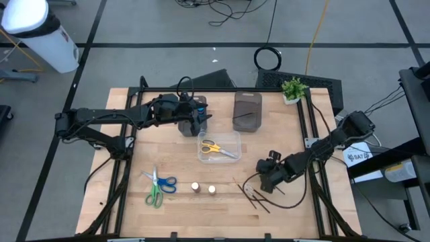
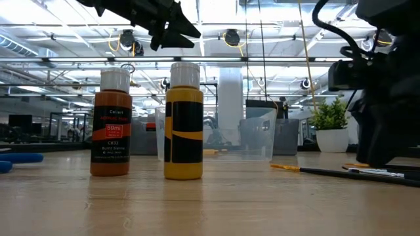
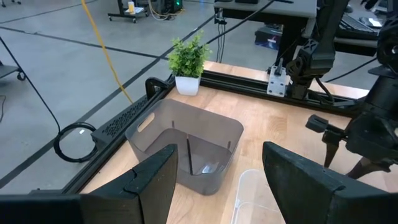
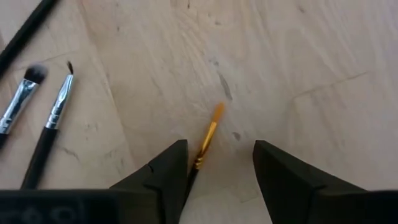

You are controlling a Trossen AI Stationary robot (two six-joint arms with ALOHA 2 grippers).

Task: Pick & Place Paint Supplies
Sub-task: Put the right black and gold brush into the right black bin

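Observation:
My right gripper [image 4: 217,155] is open and low over the table's right near part [image 1: 267,178]. Its fingers stand on either side of a thin brush with an orange tip [image 4: 210,135], which lies flat on the wood. Two more brushes [image 4: 43,118] lie beside it, and several dark brushes [image 1: 256,196] show in the high view. My left gripper [image 3: 217,168] is open and raised at the far middle [image 1: 193,122]. Two paint bottles [image 1: 203,189] stand upright near the front edge, one brown [image 2: 110,131] and one yellow [image 2: 184,124]. Blue and green scissors [image 1: 158,187] lie flat to their left.
A clear plastic box [image 1: 219,146] at the table's middle holds yellow-handled scissors [image 1: 213,148]. A dark grey tray [image 3: 186,146] behind it has one brush [image 3: 188,154] leaning inside. A small potted plant [image 1: 293,89] stands at the far right corner. Cables trail near my right arm.

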